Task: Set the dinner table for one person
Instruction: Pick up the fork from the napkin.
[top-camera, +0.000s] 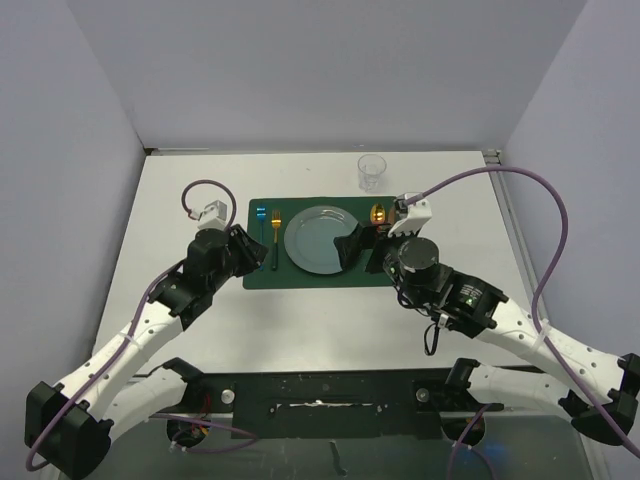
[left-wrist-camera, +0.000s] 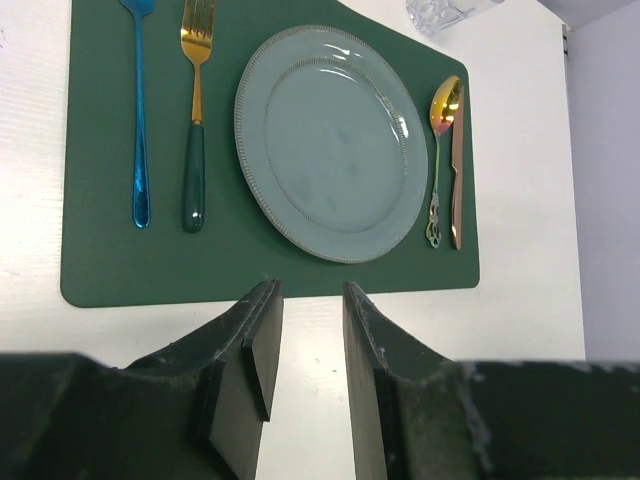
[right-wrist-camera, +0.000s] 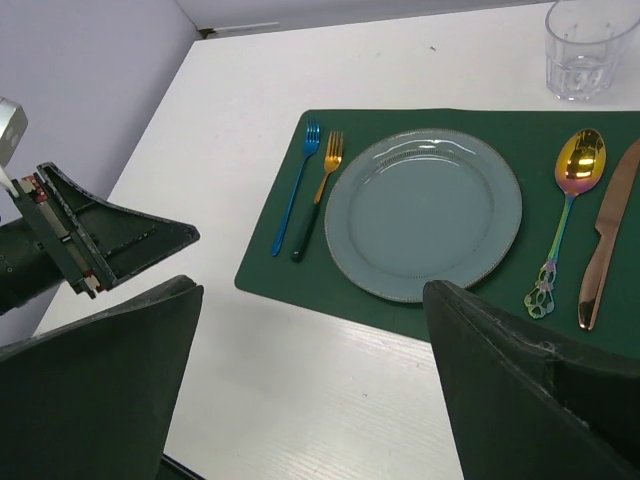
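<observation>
The setting on your table (top-camera: 320, 330) looks essentially finished, so I judge you to be at the closing step, with nothing left to place. The dark green placemat (left-wrist-camera: 120, 260) lies on the white tabletop, toward its far half. The plate (left-wrist-camera: 330, 140) sits in the middle of the mat, with the blue fork (left-wrist-camera: 139, 110) and the gold fork (left-wrist-camera: 196, 130) side by side on its left. The spoon (left-wrist-camera: 446, 105) and knife (left-wrist-camera: 457, 170) lie just beside each other on its right. The glass (right-wrist-camera: 585, 45) stands on bare table beyond the mat's far right corner. Your left gripper (left-wrist-camera: 310, 300) hovers at the mat's left edge with its jaws parted by a narrow gap and nothing between them. Your right gripper (right-wrist-camera: 315, 300) hangs over the mat's right side with its jaws spread wide, also empty. The next move probably calls for lifting both arms straight up before drawing them back toward their bases. Take care on the right: that arm is over the spoon and knife, and a low sweep could knock them askew. If you want a tidier result, the two forks could sit more parallel.
</observation>
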